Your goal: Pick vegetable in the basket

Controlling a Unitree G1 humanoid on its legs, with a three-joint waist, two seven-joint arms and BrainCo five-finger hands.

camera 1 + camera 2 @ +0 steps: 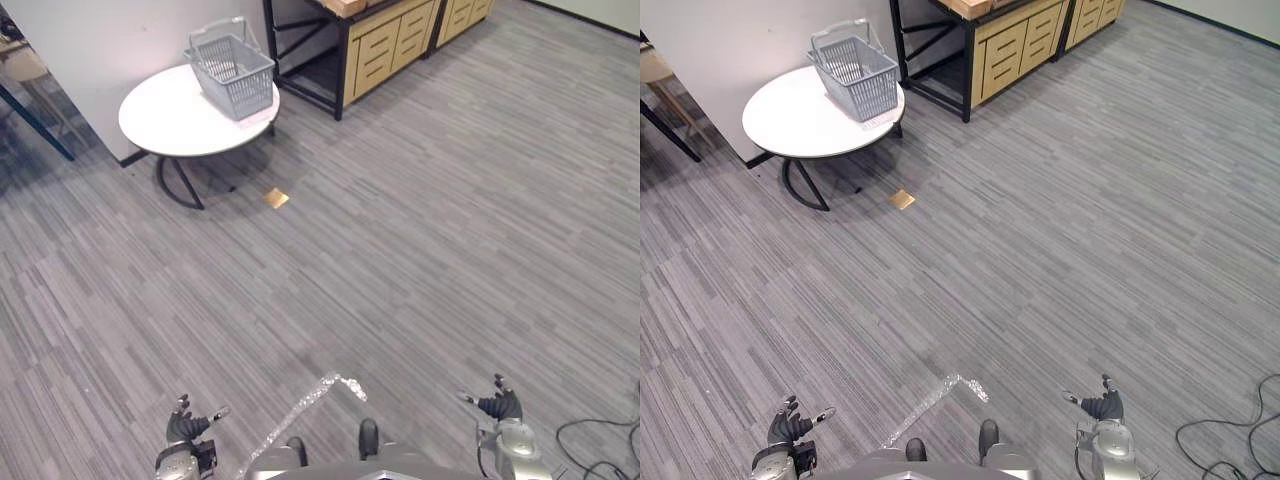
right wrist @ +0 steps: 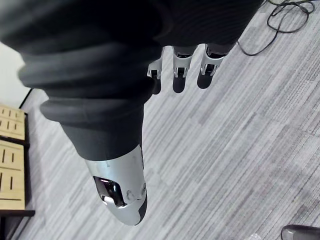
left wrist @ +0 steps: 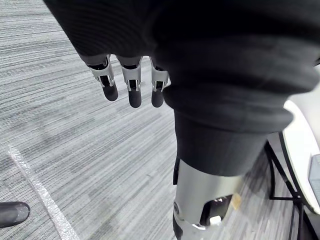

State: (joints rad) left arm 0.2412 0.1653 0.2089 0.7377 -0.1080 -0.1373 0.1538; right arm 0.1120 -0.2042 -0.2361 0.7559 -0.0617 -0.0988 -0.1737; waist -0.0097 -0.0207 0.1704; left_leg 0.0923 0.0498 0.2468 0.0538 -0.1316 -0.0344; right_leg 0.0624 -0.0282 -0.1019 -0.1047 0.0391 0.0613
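A grey plastic basket (image 1: 232,68) with its handle up stands on a round white table (image 1: 170,125) far ahead on the left. I can see into the basket, and no vegetable shows. My left hand (image 1: 183,432) hangs low at the bottom left, fingers (image 3: 131,84) straight and holding nothing. My right hand (image 1: 502,408) hangs at the bottom right, its fingers (image 2: 180,67) also straight and empty. Both hands are far from the table.
A black-framed sideboard with wooden drawers (image 1: 385,45) stands behind the table on the right. A small tan square (image 1: 276,198) lies on the grey carpet near the table's foot. A strip of clear tape (image 1: 300,410) marks the floor between my hands.
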